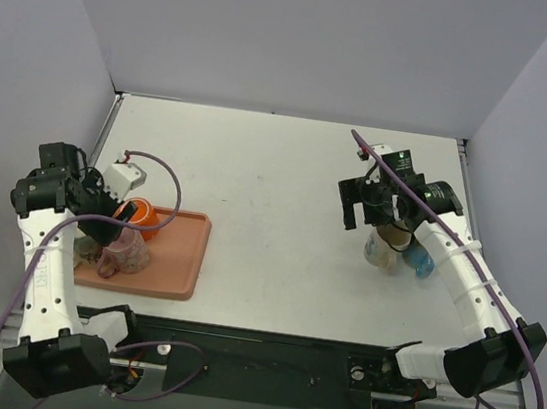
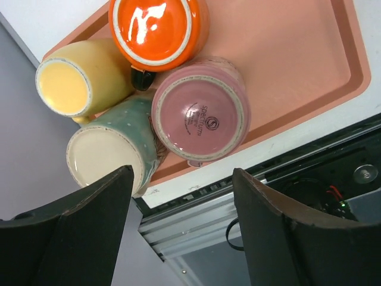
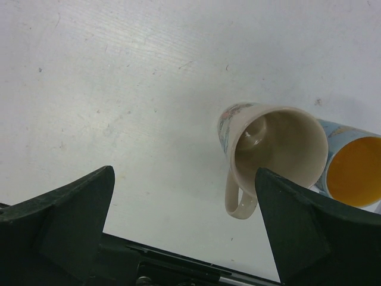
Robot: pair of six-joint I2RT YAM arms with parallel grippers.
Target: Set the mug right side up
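Note:
Several mugs stand upside down, bases up, on the salmon tray [image 2: 297,65]: a pink mug [image 2: 199,113], an orange one [image 2: 158,27], a yellow one [image 2: 74,80] and a green one [image 2: 110,152]. My left gripper [image 2: 181,176] hovers open above the mugs on the tray, holding nothing. On the right, a cream mug [image 3: 277,146] stands mouth up with its handle toward me. My right gripper [image 3: 184,174] is open above it, empty, with one finger over the mug's rim.
A blue mug [image 3: 354,170] with an orange inside stands upright against the cream mug [image 1: 385,252]. The tray [image 1: 181,253] lies at the table's front left, close to the front rail. Grey walls enclose the table on three sides.

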